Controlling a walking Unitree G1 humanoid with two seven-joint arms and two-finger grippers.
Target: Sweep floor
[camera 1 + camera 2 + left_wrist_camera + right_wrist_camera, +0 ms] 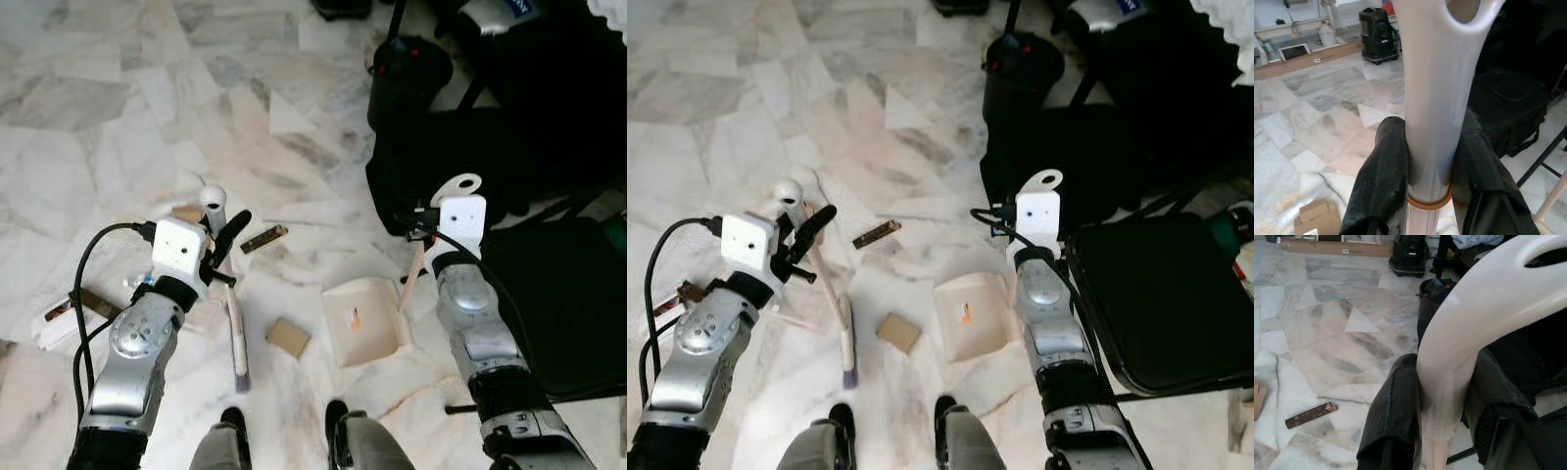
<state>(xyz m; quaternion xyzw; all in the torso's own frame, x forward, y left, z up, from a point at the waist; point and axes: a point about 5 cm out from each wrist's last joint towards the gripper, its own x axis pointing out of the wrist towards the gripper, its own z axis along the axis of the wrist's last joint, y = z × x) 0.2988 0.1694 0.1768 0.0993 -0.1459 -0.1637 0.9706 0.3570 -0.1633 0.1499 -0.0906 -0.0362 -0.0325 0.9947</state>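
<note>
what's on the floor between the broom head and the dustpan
A small brown cardboard piece lies on the marble between the broom head and the dustpan, seen in both eye views.

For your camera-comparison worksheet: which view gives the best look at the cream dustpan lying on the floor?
The left eye view: the whole dustpan lies open on the marble beside the small cardboard piece, pan and handle both visible. The right eye view shows it much the same. The right wrist view shows its handle top clamped in the right gripper. The left wrist view shows the broom handle.
</note>
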